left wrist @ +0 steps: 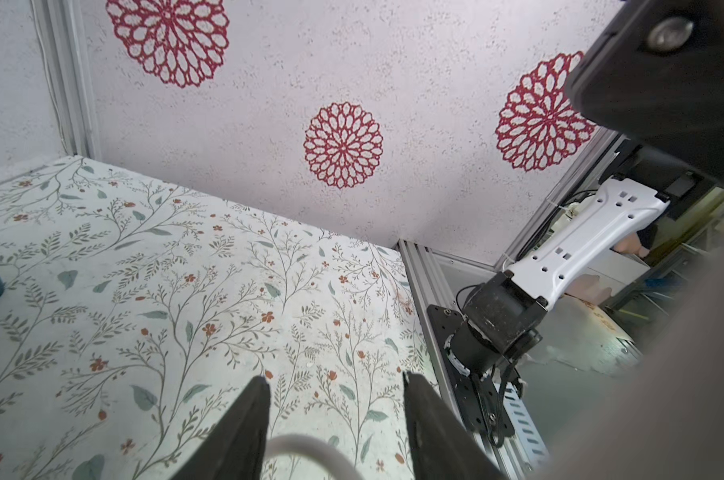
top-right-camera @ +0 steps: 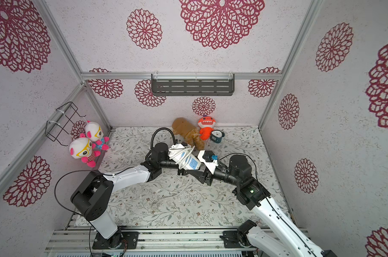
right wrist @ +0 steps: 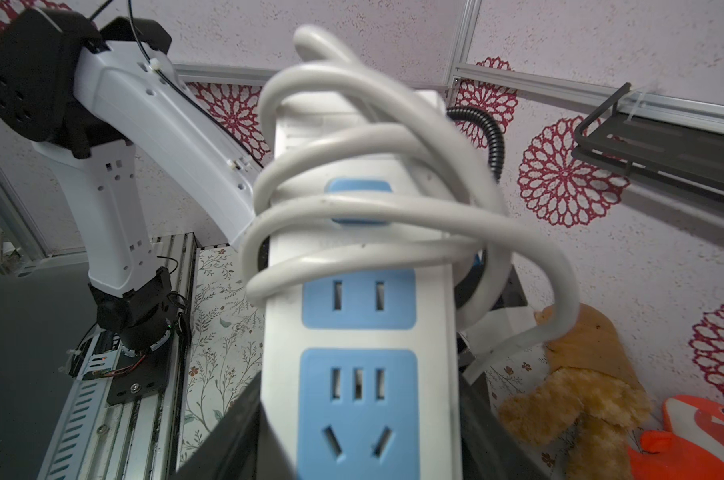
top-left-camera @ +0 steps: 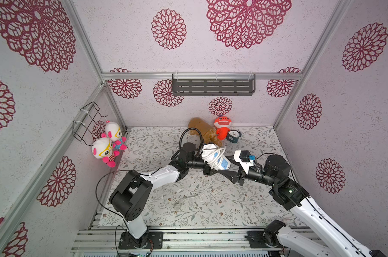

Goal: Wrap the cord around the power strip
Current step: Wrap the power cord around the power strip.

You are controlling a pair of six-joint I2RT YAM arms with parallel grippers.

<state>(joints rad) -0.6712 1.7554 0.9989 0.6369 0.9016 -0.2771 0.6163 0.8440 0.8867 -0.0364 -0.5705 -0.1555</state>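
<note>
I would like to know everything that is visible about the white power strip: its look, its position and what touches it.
The power strip is a white bar of smooth plastic with two light-blue socket faces and a blue button. The right gripper is shut on its socket end and holds it above the table, tilted. The white cord lies around its other half in several loose loops, crossing the button; the rest hangs down to the table.
</note>
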